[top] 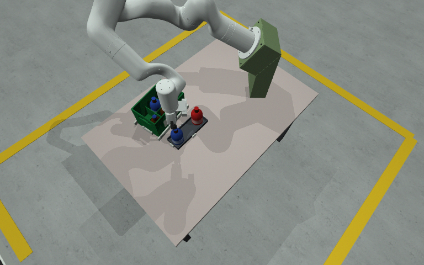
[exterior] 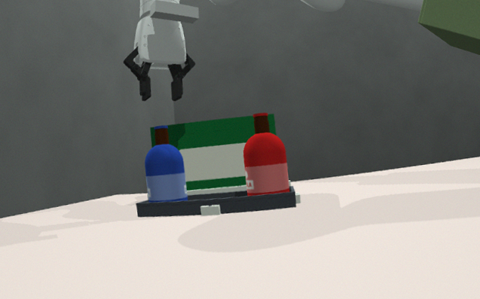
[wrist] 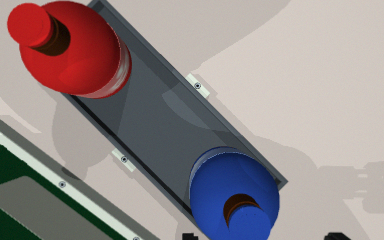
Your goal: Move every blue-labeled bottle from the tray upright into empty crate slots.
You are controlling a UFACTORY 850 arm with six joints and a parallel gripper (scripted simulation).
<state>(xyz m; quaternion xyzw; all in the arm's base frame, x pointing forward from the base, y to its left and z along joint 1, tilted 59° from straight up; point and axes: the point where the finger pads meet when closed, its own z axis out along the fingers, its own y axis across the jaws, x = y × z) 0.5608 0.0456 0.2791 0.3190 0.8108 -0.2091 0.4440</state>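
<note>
A blue-labeled bottle (exterior: pixel 164 170) stands upright at one end of the dark tray (exterior: pixel 216 204); it also shows in the overhead view (top: pixel 176 135) and in the wrist view (wrist: pixel 235 197). A red-labeled bottle (exterior: pixel 265 159) (wrist: pixel 70 47) stands at the tray's other end. My gripper (exterior: pixel 161 95) is open and empty, hanging directly above the blue bottle's cap with a clear gap between them. The green crate (top: pixel 149 114) stands behind the tray and holds another blue-labeled bottle (top: pixel 154 103) and a brown-necked bottle (top: pixel 153 118).
The crate's side (exterior: pixel 215 153) rises just behind the tray. The arm's green base block (top: pixel 260 59) stands at the table's far side. Small white tabs (exterior: pixel 210 209) stick out from the tray's edge.
</note>
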